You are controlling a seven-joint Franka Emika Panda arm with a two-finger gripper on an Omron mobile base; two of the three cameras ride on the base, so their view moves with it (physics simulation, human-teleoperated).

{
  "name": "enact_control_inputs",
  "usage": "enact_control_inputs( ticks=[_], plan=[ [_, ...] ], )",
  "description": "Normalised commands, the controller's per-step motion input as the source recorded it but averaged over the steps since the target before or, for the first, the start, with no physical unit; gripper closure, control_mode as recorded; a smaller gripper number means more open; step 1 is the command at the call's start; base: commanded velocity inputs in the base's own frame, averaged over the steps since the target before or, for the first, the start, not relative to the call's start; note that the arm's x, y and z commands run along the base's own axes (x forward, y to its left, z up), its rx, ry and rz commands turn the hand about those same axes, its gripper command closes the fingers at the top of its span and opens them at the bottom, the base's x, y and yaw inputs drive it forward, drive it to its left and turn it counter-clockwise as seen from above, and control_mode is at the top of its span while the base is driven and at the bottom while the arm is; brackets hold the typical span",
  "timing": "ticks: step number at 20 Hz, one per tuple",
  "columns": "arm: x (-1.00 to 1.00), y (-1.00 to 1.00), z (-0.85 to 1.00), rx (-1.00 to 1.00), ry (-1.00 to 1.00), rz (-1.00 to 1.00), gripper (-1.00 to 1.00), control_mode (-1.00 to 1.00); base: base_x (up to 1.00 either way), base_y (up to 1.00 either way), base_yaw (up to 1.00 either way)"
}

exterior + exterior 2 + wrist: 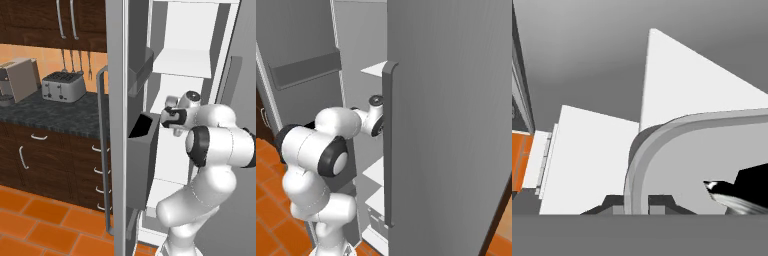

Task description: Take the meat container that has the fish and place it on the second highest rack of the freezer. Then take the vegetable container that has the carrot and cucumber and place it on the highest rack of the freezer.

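While the gripper (724, 192) sits clenched, apparently on the rim of the meat container in the open freezer, neither container can be made out on the white racks (181, 62) inside

Toaster (63, 85) on counter (55, 116), left of open freezer door (118, 125).

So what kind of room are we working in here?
A home kitchen, by the look of it: a toaster on a dark stone counter, wooden drawers beneath, and an open freezer with white racks.
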Motion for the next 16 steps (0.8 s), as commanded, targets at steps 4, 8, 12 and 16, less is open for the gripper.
enact_control_inputs(
  ticks=[4,8,12,16],
  plan=[
    [0.53,-0.18,0.00,0.00,0.00,0.05,1.00,-1.00,0.00,0.00,0.00],
    [0.44,-0.27,0.00,0.00,0.01,0.00,1.00,-1.00,0.00,0.00,0.00],
    [0.41,0.00,-0.01,0.00,0.03,0.00,1.00,-1.00,0.00,0.00,0.00],
    [0.32,-0.01,-0.15,0.00,0.02,0.00,-1.00,-1.00,0.00,0.00,0.00]
  ],
)
